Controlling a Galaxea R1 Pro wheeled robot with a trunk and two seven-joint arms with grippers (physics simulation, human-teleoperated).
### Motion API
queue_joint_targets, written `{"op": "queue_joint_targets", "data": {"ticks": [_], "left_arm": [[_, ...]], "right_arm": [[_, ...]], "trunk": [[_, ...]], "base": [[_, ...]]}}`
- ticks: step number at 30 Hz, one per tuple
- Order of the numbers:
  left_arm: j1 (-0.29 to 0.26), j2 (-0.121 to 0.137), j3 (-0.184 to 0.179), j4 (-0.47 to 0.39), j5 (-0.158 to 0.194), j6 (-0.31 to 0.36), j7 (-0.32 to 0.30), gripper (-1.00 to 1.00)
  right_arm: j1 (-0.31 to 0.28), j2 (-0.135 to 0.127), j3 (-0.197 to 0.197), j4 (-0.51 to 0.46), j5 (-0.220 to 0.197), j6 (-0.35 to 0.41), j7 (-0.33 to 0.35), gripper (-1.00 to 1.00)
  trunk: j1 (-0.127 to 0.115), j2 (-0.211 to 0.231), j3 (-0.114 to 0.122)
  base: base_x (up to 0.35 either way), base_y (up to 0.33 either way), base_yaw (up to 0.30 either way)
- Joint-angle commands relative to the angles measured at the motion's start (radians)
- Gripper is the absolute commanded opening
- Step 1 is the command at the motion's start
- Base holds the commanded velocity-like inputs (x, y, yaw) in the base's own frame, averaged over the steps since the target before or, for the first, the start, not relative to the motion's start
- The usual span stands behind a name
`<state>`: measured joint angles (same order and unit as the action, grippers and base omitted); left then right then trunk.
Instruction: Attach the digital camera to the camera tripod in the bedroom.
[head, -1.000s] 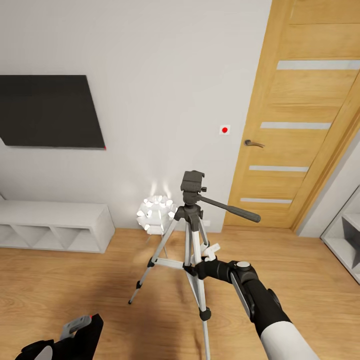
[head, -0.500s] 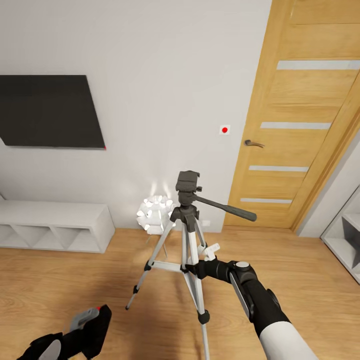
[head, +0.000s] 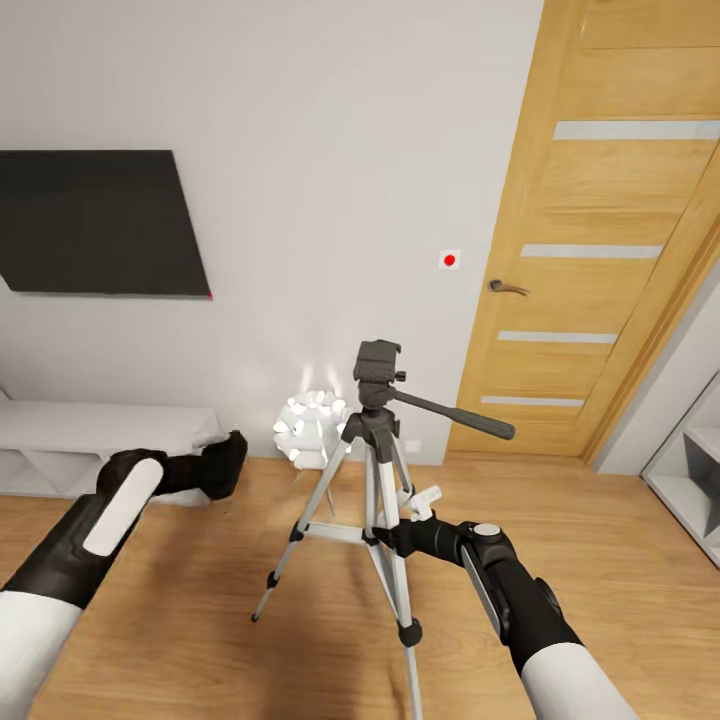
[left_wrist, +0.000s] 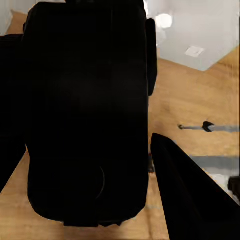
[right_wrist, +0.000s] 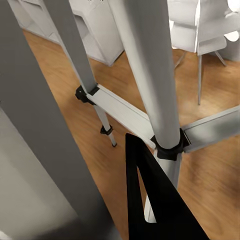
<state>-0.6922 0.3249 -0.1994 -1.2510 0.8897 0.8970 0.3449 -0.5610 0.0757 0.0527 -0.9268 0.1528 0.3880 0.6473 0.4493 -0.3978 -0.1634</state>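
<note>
On the wall at far left hangs a dark flat screen (head: 100, 222), with a low white cube shelf unit (head: 110, 440) below it against the wall.

The left gripper (head: 222, 464) is raised in front of that shelf unit, above the wood plank floor (head: 170, 590). It is clamped on the digital camera (head: 225, 463), which appears in the head view as a small black body at the end of the left arm. In the left wrist view the digital camera (left_wrist: 87, 115) is a large black block between the dark fingers (left_wrist: 185, 195). The camera is well apart from the tripod head, to its left and lower.

The white spiky globe lamp (head: 312, 425) stands by the wall, behind the tripod legs.

The camera tripod (head: 380, 470) stands upright on the floor at centre, its dark grey head (head: 380, 365) bare and its pan handle (head: 455, 415) pointing right.

The right gripper (head: 400, 535) is at the tripod's near leg, near the leg braces; whether it is closed on the leg cannot be told. The right wrist view shows silver legs (right_wrist: 150, 75) and one dark finger (right_wrist: 155, 200).

A white wall plate (head: 449, 260) with a red dot sits beside the honey-coloured door (head: 610, 230) at right.
</note>
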Motion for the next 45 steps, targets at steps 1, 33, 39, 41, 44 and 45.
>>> {"op": "queue_joint_targets", "data": {"ticks": [1,33,39,41,44,45], "left_arm": [[-0.126,-0.016,0.016,0.012,0.010,0.036,0.011,-1.00],[-0.929,-0.386,0.039,0.387,-0.020,0.132,0.206,-1.00],[-0.926,-0.388,0.036,0.380,-0.018,0.131,0.281,-1.00],[-0.922,-0.387,0.036,0.363,-0.011,0.131,0.277,-1.00],[-0.918,-0.386,0.035,0.343,-0.002,0.133,0.219,-1.00],[-0.917,-0.381,0.035,0.338,0.001,0.133,0.156,-1.00]], "right_arm": [[0.000,0.000,-0.002,-0.001,0.016,0.002,0.005,-1.00],[0.000,0.003,-0.001,-0.001,0.015,0.002,0.002,-1.00],[0.000,0.003,-0.001,-0.001,0.015,0.002,-0.011,-1.00],[0.000,0.004,-0.001,-0.001,0.015,0.002,-0.014,-1.00],[0.000,0.004,-0.001,-0.001,0.015,0.002,-0.016,-1.00],[0.000,0.003,-0.001,-0.001,0.015,0.002,-0.016,-1.00]], "trunk": [[0.001,-0.002,-0.002],[0.001,-0.002,-0.002],[0.001,-0.002,-0.002],[0.001,-0.002,-0.002],[0.001,-0.002,-0.002],[0.001,-0.002,-0.002]], "base": [[0.000,0.000,0.000],[0.000,0.000,0.000],[0.000,0.000,0.000],[0.000,0.000,0.000],[0.000,0.000,0.000],[0.000,0.000,0.000]]}}
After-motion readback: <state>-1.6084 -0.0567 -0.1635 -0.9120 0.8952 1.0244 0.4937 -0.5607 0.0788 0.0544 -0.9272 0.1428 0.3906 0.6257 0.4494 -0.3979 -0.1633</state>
